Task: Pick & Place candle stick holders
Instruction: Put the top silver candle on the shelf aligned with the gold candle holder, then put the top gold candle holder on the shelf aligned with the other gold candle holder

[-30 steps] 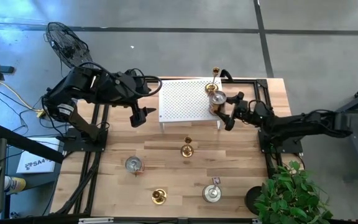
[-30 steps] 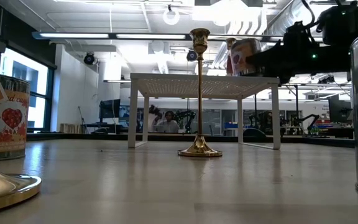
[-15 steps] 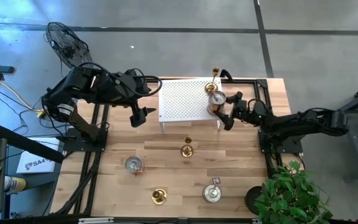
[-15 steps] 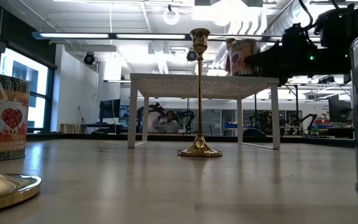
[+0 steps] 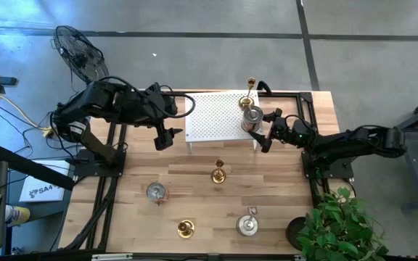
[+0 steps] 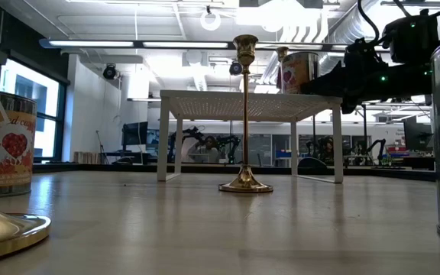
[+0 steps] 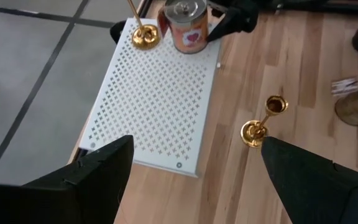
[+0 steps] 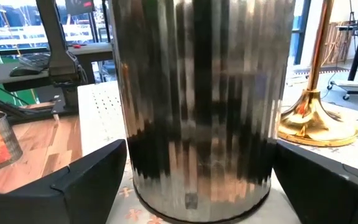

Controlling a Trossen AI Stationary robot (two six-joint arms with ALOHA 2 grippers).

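Note:
A squat silvery cup-like holder (image 5: 252, 116) with a red heart label (image 6: 290, 75) stands on the right end of the white perforated rack (image 5: 212, 119). My right gripper (image 5: 265, 131) reaches it from the table's right and is open around it (image 8: 197, 106). A gold candlestick (image 5: 250, 90) stands on the rack's far right corner. Another gold candlestick (image 5: 218, 172) stands upright at mid-table. A third (image 5: 186, 229) and two more cup holders (image 5: 156, 191) (image 5: 247, 223) stand near the front. My left gripper (image 5: 164, 138) hangs open and empty left of the rack. My right gripper has the cup holder's ribbed side wall (image 8: 135, 155) between its two fingers (image 8: 73, 180), one on each side, low on the wall. The fingers come in about level from the table's right. The holder stands upright with its bottom on the rack top.
A potted plant (image 5: 336, 225) and a dark pot (image 5: 294, 232) stand at the near right corner. A fan (image 5: 78, 51) stands beyond the far left corner. A person (image 6: 203, 147) shows in the room behind. There is bare wood between the rack and the front row of holders.
My right gripper has lowered the cup holder a little, from just above the rack onto its top; the holder stays upright. My left arm has moved down slightly.

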